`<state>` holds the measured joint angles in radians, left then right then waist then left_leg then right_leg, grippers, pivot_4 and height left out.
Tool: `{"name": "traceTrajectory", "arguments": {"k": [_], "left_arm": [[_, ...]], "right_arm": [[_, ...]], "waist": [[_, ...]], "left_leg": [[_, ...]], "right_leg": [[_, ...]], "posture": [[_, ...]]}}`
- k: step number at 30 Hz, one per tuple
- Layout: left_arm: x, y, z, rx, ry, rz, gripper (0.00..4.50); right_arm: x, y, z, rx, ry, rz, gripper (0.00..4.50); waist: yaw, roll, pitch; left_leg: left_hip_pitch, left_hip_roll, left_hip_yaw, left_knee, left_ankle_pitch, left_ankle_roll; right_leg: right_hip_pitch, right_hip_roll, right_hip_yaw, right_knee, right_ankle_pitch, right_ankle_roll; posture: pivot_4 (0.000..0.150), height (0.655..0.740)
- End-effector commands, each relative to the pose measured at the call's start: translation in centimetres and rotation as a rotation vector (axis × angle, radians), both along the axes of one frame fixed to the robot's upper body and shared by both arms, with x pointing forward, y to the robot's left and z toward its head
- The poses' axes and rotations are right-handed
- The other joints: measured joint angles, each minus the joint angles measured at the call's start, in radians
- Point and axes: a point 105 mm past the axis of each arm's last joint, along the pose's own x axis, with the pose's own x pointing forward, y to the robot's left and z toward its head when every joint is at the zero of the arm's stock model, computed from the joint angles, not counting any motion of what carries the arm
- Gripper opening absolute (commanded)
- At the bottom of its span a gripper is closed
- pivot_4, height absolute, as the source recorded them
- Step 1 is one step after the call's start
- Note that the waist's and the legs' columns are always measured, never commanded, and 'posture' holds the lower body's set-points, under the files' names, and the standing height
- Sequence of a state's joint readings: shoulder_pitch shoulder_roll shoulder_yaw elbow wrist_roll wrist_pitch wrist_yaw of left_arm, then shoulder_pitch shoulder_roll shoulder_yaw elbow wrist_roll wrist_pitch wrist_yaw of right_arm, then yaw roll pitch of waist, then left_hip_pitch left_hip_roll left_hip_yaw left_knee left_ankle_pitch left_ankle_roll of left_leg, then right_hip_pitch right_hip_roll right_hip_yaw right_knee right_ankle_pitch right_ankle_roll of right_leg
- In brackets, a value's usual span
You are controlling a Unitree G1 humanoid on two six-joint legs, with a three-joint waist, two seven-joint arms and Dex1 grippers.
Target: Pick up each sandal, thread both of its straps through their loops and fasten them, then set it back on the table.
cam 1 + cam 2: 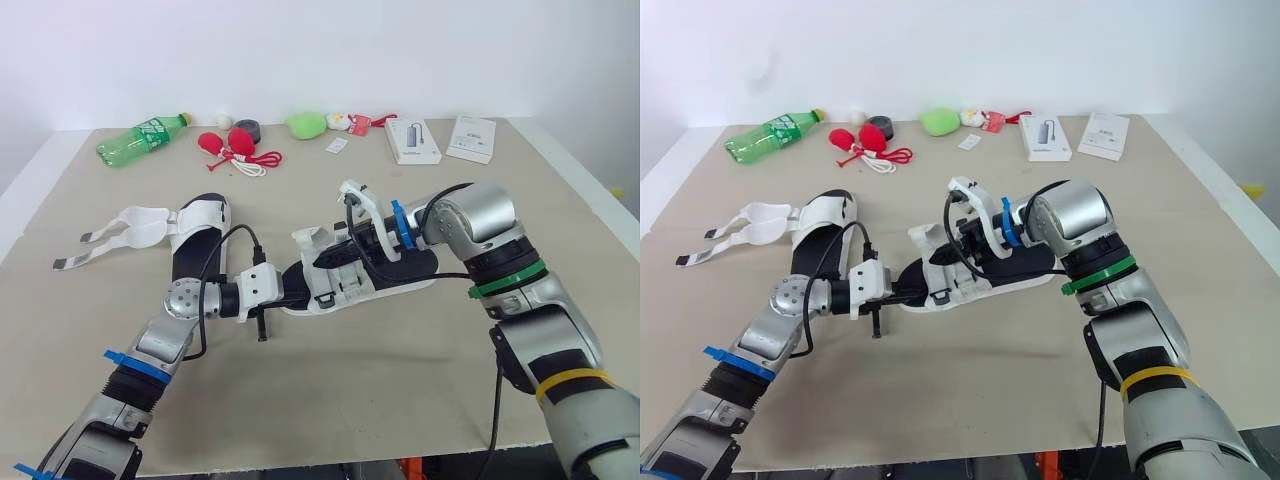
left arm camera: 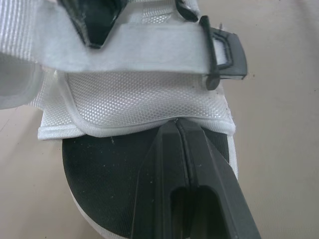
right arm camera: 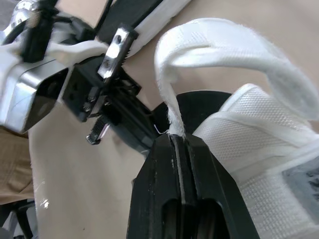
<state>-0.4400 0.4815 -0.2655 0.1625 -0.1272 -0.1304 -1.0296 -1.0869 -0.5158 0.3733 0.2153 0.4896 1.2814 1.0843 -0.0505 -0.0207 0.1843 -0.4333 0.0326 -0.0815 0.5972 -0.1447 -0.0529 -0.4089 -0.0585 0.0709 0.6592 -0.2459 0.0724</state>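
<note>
Table [image 1: 400, 390]; sandal [image 1: 408, 272] strap [image 3: 224, 35] in right gripper [image 3: 178, 140]

The desk [image 1: 400, 390] is carrying 2 sandals: the left sandal [image 1: 200, 215] and the centre sandal [image 1: 335, 290]. Also lying there are 1 green bottle [image 1: 140, 138], 2 red bulbs [image 1: 210, 142], 1 green lump [image 1: 306, 124], 1 black tape roll [image 1: 247, 129], 1 white box [image 1: 412, 140] and 1 white booklet [image 1: 472, 137].

On the sandal [image 2: 149, 99] I see white woven mesh cloth, a matt black sole [image 2: 99, 169] and a smooth black plastic buckle [image 2: 227, 55]. Its strap [image 3: 224, 45] looks fuzzy. The table [image 1: 400, 380] is matt beige.
</note>
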Motion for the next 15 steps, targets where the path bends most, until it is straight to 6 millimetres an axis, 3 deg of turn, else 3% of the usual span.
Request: {"name": "traceTrajectory", "arguments": {"k": [1, 14, 15], "left_arm": [[-0.1, 0.8, -1.7, 0.055, 0.052, 0.030, 0.00], [0.0, 0.6, -2.1, 0.084, 0.048, 0.016, 0.00], [0.0, 0.5, -2.1, 0.080, 0.049, 0.016, 0.00]], "right_arm": [[-1.3, 0.0, 0.5, 0.019, -0.015, 0.033, 0.07], [-3.0, -1.1, -0.4, 0.001, -0.052, 0.050, 0.07], [-3.0, -1.3, -0.2, 0.001, -0.066, 0.056, 0.33]], "waist": [[0.000, 0.000, 0.000], [0.002, 0.000, 0.000], [0.002, 0.000, 0.000]], "left_leg": [[0.000, 0.000, 0.000, 0.000, 0.000, 0.000], [0.000, 0.000, 0.000, 0.000, 0.000, 0.000], [0.000, 0.000, 0.000, 0.000, 0.000, 0.000]], "right_leg": [[0.000, 0.000, 0.000, 0.000, 0.000, 0.000], [0.001, 0.000, 0.000, 0.000, -0.002, -0.002], [0.001, 0.000, 0.000, 0.000, -0.002, -0.002]], "posture": [[0.150, 0.7400], [0.150, 0.7400], [0.150, 0.7400]]}}
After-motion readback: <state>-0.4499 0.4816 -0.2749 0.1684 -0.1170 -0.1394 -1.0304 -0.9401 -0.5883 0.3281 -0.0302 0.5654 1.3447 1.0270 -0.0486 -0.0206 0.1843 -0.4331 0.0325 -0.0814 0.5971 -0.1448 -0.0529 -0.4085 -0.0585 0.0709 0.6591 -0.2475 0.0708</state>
